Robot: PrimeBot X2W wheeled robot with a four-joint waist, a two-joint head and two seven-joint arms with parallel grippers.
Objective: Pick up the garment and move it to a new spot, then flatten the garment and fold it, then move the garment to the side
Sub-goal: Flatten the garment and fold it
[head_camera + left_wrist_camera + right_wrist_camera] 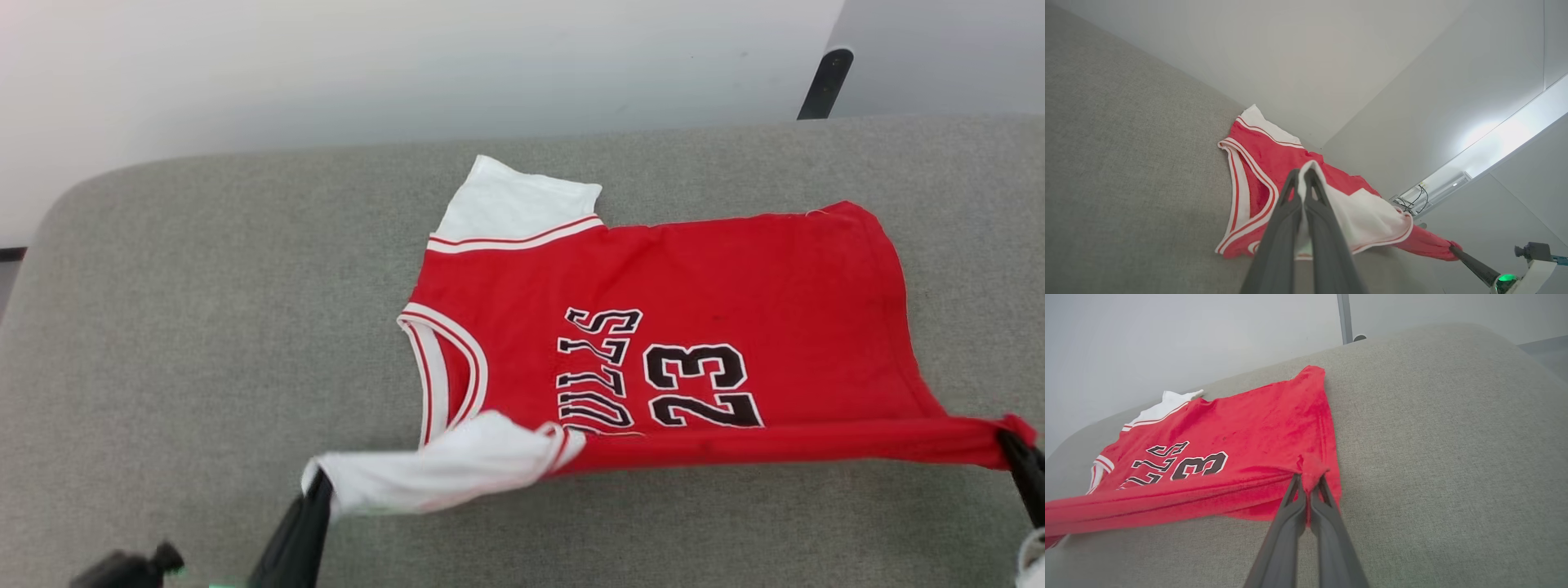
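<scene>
In the head view the left gripper (pixel 321 492) rose from the bottom edge at lower left, and its arm was cut off there. Only a dark sliver of the right gripper (pixel 1011 445) showed at the right edge, the rest out of frame. The lowest part of the black lettering on the garment (pixel 694 310) was hidden where the near edge rolled over. In the right wrist view the near edge ran off the left side of the frame.

The garment lay on the grey surface (pixel 188 327) from the centre to the right of the head view. Its collar pointed left, its hem right, and the far white sleeve (pixel 514 204) pointed toward the top. A dark post (pixel 824 82) stood at upper right against the pale wall (pixel 326 65).

The left gripper's jaws were pinched together on the near white sleeve (pixel 441 465). In the left wrist view that cloth bunched between the fingertips (pixel 1291 179) at frame centre. The right gripper was clamped on the near hem corner (pixel 1012 429), and in the right wrist view a red tuft poked up between its fingers (pixel 1290 494). The near edge was drawn into a straight red band between the two grippers. The rest of the body spread away from them, toward the top of the head view. How far that band sat off the surface could not be made out.
</scene>
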